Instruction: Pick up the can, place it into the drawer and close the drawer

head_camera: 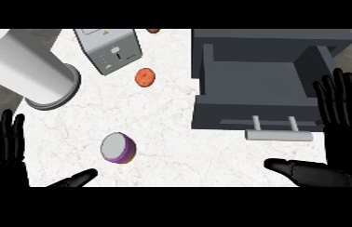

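Note:
A purple can (118,148) with a grey lid stands upright on the white marble counter (172,128) at the lower left. The dark grey drawer (254,84) is pulled open at the upper right, its inside bare, with a light grey handle (278,135) on its front. My left hand (12,140) shows at the left edge, open, fingers up, its thumb (72,179) low beside the can but apart from it. My right hand (335,123) shows at the right edge, open, fingers up beside the drawer, thumb (302,170) below the handle.
A large white cylinder (34,70) stands at the upper left. A grey toaster (109,49) stands behind the can. An orange round item (145,76) lies between toaster and drawer, and a brown item (152,30) sits at the far edge.

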Controlling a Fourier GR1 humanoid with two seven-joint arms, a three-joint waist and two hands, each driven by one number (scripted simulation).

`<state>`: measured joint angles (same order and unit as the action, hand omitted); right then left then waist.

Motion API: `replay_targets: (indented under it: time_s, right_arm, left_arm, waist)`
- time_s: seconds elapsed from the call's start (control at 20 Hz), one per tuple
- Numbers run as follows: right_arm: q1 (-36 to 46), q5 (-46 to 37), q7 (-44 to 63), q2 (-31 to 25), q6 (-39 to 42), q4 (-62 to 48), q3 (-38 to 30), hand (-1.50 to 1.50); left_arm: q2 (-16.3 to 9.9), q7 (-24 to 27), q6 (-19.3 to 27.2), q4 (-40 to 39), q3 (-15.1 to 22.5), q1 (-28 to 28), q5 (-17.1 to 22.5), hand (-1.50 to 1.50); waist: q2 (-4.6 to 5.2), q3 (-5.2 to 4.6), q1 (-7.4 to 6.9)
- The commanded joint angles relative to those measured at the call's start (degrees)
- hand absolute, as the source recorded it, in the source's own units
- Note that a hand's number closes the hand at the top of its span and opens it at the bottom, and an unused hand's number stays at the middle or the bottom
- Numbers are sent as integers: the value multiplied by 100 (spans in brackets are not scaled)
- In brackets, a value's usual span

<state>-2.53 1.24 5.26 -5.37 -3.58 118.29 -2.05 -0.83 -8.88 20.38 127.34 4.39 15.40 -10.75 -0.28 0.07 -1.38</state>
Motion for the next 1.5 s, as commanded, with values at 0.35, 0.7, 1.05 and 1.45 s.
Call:
replay_targets:
  time_s: [0.35,0.7,1.05,1.45]
  right_arm:
    - [-3,289,779,-226,6,20,-527,-150]
    - [-594,-25,280,197,0,113,-127,-150]
    - [-507,382,362,-76,329,137,-608,-150]
    - [-616,195,525,93,259,536,-435,-150]
  left_arm:
    - [82,-899,2211,622,2190,1390,-1646,-150]
    - [82,-1563,2440,443,2497,930,-2086,-150]
    - [83,-1297,3094,-658,2585,509,-1758,-150]
    - [80,-438,3818,-1896,2589,202,-1004,-150]
  waist:
    - [17,-6,112]
    - [22,-6,140]
    - [23,-8,141]
    - [23,-9,149]
